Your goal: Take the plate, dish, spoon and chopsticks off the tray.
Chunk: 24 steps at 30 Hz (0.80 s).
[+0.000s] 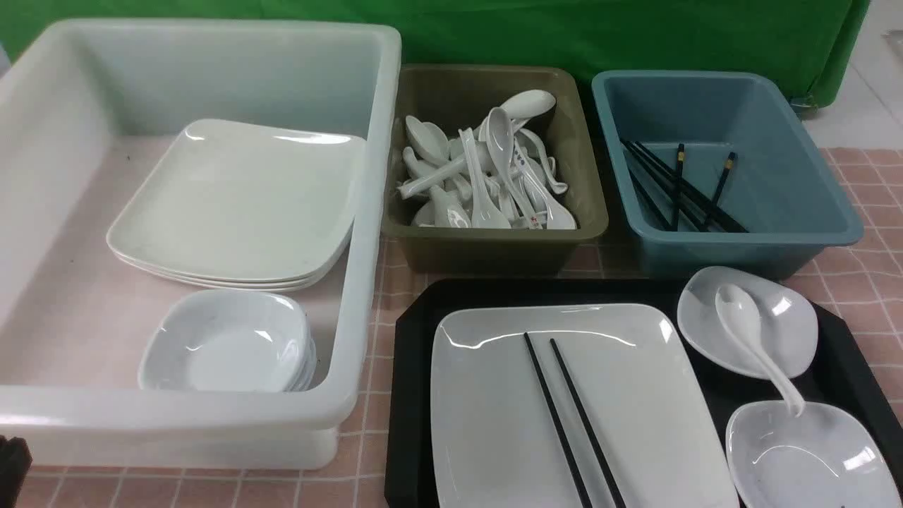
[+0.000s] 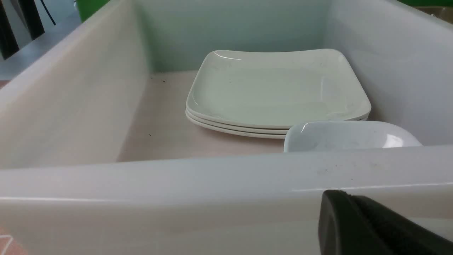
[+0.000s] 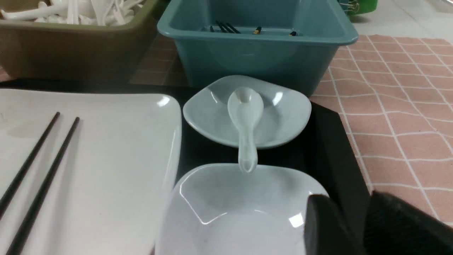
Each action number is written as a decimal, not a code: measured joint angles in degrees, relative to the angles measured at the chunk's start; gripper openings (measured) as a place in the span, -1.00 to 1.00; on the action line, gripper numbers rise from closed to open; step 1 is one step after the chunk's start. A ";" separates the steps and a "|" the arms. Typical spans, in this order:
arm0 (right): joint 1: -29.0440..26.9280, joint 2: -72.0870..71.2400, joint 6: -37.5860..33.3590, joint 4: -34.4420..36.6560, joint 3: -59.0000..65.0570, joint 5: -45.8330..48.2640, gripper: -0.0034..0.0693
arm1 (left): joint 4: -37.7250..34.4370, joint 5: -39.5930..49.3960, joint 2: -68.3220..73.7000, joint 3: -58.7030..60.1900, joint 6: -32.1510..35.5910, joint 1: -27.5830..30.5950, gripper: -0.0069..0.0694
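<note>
The black tray (image 1: 413, 395) holds the large white plate (image 1: 656, 409) with the black chopsticks (image 1: 556, 418) lying on it. To its right sit a far small dish (image 1: 783, 324) and a near small dish (image 1: 811, 458). The white spoon (image 1: 748, 331) has its bowl in the far dish and its handle over the near one. My right gripper (image 3: 354, 202) hovers at the near dish (image 3: 230, 212) by the tray's right rim, jaws a little apart and empty. My left gripper (image 2: 348, 198) is outside the white tub's near wall, fingers together and empty.
The white tub (image 1: 367, 212) on the left holds a stack of large plates (image 1: 240, 204) and stacked small dishes (image 1: 226, 346). The olive tub (image 1: 494, 247) holds several spoons. The blue tub (image 1: 741, 240) holds several chopsticks. A pink checked cloth covers the table.
</note>
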 joint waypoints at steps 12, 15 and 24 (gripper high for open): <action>0.00 0.00 0.00 0.00 0.00 0.00 -0.24 | 0.12 0.00 0.00 0.00 0.00 0.00 -0.76; 0.00 0.00 0.00 0.00 0.00 0.00 -0.24 | -0.89 -1.22 0.00 0.00 0.00 0.00 -0.76; 0.00 0.00 0.00 0.00 0.00 0.00 -0.24 | -21.00 -21.12 0.00 0.00 -4.50 0.00 -0.76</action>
